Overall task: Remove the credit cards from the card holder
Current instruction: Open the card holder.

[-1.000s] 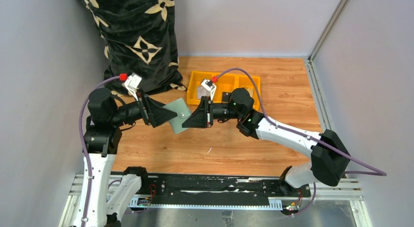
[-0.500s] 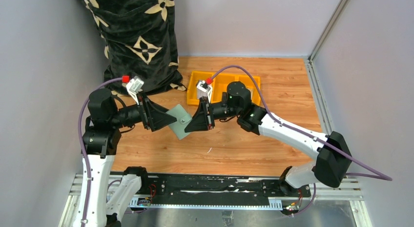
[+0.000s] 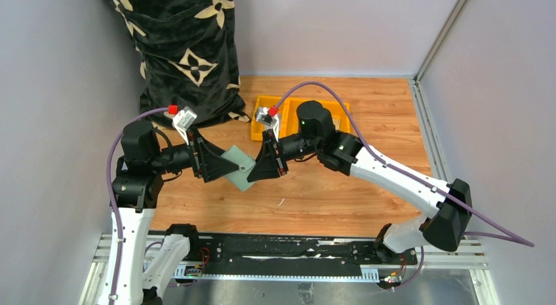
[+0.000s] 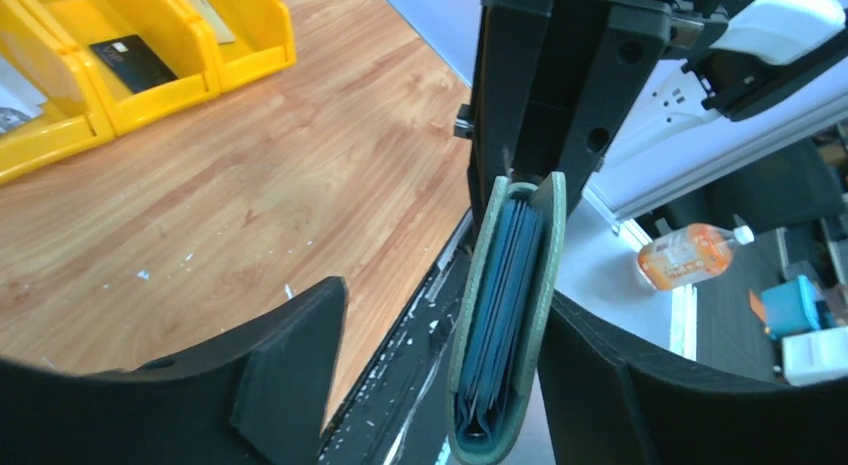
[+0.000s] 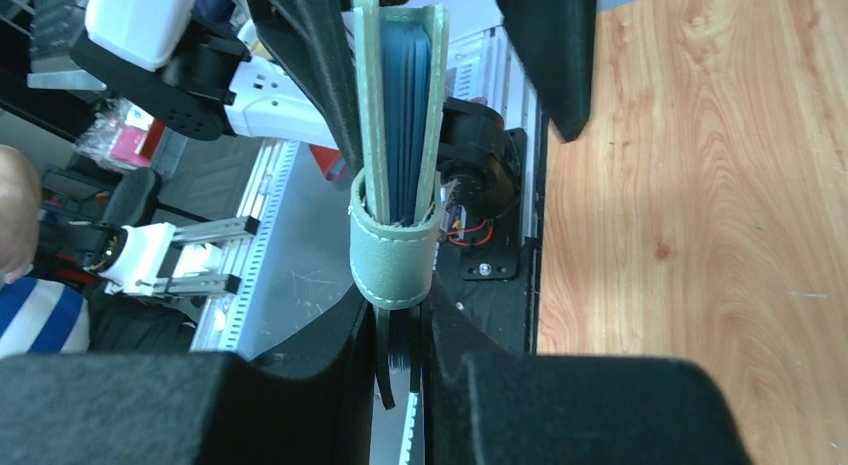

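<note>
The card holder [image 3: 237, 168] is held clear of the table [image 3: 328, 200], between the two arms, near the middle of the work area. It is folded shut and seen edge-on by both wrist cameras. The right gripper [image 5: 400, 305] is clenched on the holder's strap end, its fingers [image 5: 300, 405] pressed close on either side of the green strap. The left gripper [image 4: 445, 310] stands released. One finger lies alongside the holder's outer face and the other is well apart from it, with a wide gap between. Whether the nearer finger actually touches the holder cannot be confirmed from these views. The holder's open edge shows packed dark-blue layers [image 4: 500, 305], but cards cannot be told from pocket linings there. No card protrudes from the holder. The yellow bin [image 3: 341, 111] sits on the table beyond the right gripper, and a dark card [image 4: 130, 60] lies in its middle compartment. A black patterned bag [image 3: 183, 49] stands at the far left corner.
</note>
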{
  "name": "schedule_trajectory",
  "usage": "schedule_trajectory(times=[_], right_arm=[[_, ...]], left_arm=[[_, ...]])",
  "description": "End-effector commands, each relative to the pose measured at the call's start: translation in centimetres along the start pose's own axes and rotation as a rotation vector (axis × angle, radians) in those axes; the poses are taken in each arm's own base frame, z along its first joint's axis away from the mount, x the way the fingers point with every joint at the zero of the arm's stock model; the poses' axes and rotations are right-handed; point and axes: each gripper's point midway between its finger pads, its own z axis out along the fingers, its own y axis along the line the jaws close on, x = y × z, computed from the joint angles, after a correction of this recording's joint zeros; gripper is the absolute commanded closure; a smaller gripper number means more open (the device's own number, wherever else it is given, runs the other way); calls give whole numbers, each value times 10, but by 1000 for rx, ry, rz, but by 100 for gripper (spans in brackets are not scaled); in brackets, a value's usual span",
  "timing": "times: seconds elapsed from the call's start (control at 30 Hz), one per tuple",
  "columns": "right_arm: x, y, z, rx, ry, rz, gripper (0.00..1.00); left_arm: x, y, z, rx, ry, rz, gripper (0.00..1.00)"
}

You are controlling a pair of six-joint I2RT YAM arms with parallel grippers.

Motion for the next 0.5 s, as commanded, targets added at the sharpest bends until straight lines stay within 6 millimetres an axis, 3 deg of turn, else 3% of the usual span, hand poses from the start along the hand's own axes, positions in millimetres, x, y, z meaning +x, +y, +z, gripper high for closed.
schedule_trajectory(times=[0.0,0.1,0.2,0.27,0.4,0.47], right_arm=[[5,6,0,-1,58,-58,92],[6,1,0,18,72,-62,90],[8,-7,-1,64,84,-66,81],[6,-14,-3,108,79,-69,68],[-13,-48,-17,377,-5,-47,22],[-28,-65,-34,550,-80,-21,19]], left_arm=[[-2,-13,-2,52,16,16,33],[-1,-18,-3,73,19,27,49],[-1,-18,-4,69,16,38,64],[-2,-15,-4,48,5,53,73],[-11,7,-7,-111,-53,104,88],[-19,24,-11,-225,-95,136,94]])
